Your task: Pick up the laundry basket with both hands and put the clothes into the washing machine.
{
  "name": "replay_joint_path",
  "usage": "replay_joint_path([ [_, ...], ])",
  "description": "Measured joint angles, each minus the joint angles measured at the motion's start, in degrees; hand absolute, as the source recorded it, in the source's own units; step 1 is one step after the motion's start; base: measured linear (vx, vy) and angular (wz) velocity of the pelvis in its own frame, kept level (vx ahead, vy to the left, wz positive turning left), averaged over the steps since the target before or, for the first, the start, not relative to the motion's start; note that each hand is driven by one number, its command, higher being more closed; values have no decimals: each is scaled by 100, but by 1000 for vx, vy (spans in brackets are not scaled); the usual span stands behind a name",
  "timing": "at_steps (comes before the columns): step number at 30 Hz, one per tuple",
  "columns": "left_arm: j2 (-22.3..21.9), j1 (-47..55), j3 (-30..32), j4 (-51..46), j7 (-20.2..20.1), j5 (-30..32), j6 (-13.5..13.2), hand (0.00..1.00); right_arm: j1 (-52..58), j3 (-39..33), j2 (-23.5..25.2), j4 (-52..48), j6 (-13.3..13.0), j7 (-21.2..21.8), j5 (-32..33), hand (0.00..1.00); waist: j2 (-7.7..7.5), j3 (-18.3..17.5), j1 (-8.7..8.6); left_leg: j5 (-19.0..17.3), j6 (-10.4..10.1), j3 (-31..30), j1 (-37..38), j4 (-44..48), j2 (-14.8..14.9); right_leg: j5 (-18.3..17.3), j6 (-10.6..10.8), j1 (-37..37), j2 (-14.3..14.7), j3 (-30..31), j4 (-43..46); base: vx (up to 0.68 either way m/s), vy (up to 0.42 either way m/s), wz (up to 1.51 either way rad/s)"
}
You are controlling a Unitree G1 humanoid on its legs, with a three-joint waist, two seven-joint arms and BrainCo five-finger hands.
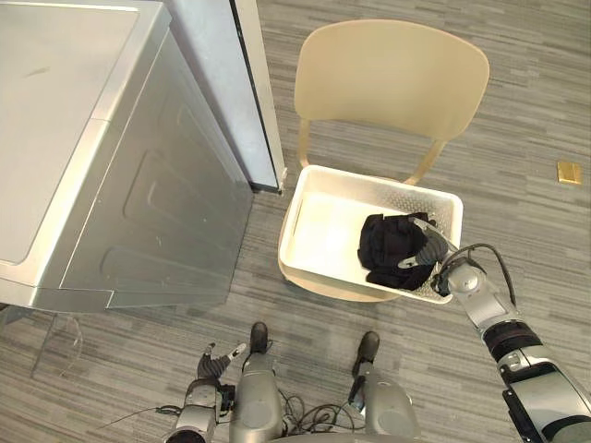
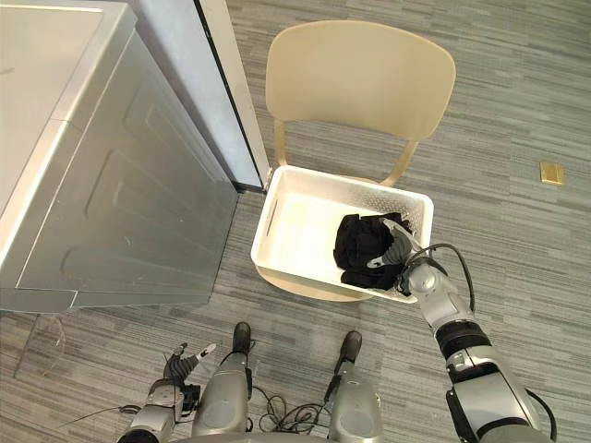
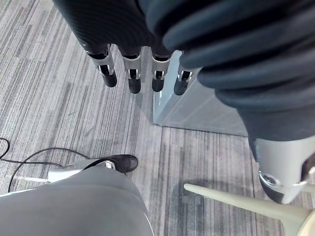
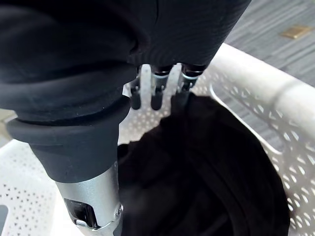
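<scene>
Basket (image 1: pixel 379 181): white, perforated, on the seat of the beige chair (image 1: pixel 392 78), right of the washing machine (image 1: pixel 65 138); not lifted, neither end held
Clothes (image 1: pixel 386 242): black bundle inside the basket, bunched into its near right corner against the wall
Right robot hand (image 1: pixel 428 251): reaches over the near right rim into the basket; fingers extended and loose, tips on top of the clothes, nothing gripped
Left robot hand (image 1: pixel 214 362): low at the near left over the floor (image 1: pixel 536 111), fingers straight and slack, empty, well apart from the basket
Machine top: silver-grey and closed as far as I can tell; no opening visible from here
Risk, one-sided lift: one robot hand alone is at the basket; a pull from the right corner would likely tip it or drag it off the seat, since the load sits on that same side
Risk, wrong grasp: the right robot hand lies on cloth, not under the rim; closing here would likely take fabric rather than the basket, and the bundle could come out alone or trail over the edge
Risk, chair: the basket looks wider than the seat, corners past its edge by my reading; a push to the far side could shove the chair, a pull to the near side could drop the basket on the floor
Risk, reach: the left robot hand must travel to the left rim close past the washing machine's near corner; a knock there is possible
Risk, loading: the top is shut, so the clothes have to go in at the front, where the door stands open
</scene>
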Motion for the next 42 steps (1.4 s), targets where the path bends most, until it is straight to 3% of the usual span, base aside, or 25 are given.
replay_joint_path([
  [8, -10, -147, 43, -165, 76, -359, -42, 0, -698, -194, 15, 706, 113, -323, -11, 0, 64, 478, 35, 153, 8, -68, -292, -52, -7, 97, -43, -277, 4, -32, 1, -53, -8, 2],
  [9, -20, -174, 41, -200, 115, -405, -54, 0, -844, -250, -1, 977, 198, -397, -10, 0, 93, 554, 143, 154, 8, -74, -353, -37, -5, 96, -43, -352, 3, -24, 39, -61, -8, 0],
  [14, -116, -402, 36, -216, 127, -632, -118, 0, -1381, -410, -137, 1621, 238, -648, -169, 0, 213, 627, 181, 190, 56, -248, -970, 165, -77, 95, -44, -845, -81, -146, 232, -57, 4, 13],
  [17, -247, -603, 5, -220, 159, -805, -216, 0, -1668, -437, -235, 1894, 334, -825, -232, 0, 314, 730, 333, 247, 110, -311, -1224, 196, -150, 92, -42, -1107, -165, -181, 376, -58, 21, 10],
  [22, -375, -811, -79, -196, 280, -847, -219, 0, -1816, -428, -232, 2060, 353, -1192, -670, 0, 347, 762, 444, 336, 176, -387, -1517, 200, -278, 43, -19, -1465, -329, -206, 631, -46, 17, 9],
  [23, -414, -859, -94, -196, 284, -847, -220, 0, -1805, -429, -225, 2101, 360, -1289, -704, 100, 384, 780, 442, 341, 182, -445, -1539, 211, -323, -18, -1, -1489, -390, -262, 742, -29, 20, 27],
  [27, -414, -960, -248, -169, 378, -852, -220, 0, -1814, -375, -239, 2215, 459, -1465, -951, 100, 396, 785, 455, 374, 202, -633, -1642, 215, -422, -206, 23, -1592, -541, -391, 1089, -30, 11, 27],
  [31, -448, -1005, -263, -127, 385, -852, -220, 0, -1819, -58, -304, 2222, 449, -1444, -1587, 100, 397, 784, 462, 462, 233, -798, -1628, 139, -502, -367, 40, -1589, -669, -550, 1359, -12, -13, 25],
  [35, -460, -1017, -268, -119, 389, -870, -216, 0, -1813, -10, -220, 2319, 449, -1342, -1509, 100, 396, 784, 482, 522, 204, -835, -1576, 117, -518, -471, 47, -1570, -730, -610, 1517, -13, -36, 12],
  [38, -481, -996, -270, -94, 386, -1020, -184, 0, -1792, -213, -68, 2311, 445, -1227, -854, 100, 398, 782, 470, 585, 212, -829, -1341, -40, -547, -528, 48, -1476, -786, -580, 1613, -12, -42, 0],
  [42, -503, -972, -257, -108, 367, -1032, -84, 0, -1692, -1067, 82, 2166, 570, -1177, 195, 100, 398, 782, 458, 661, 219, -780, -1046, -223, -542, -527, 50, -1272, -790, -547, 1576, -29, -29, -2],
])
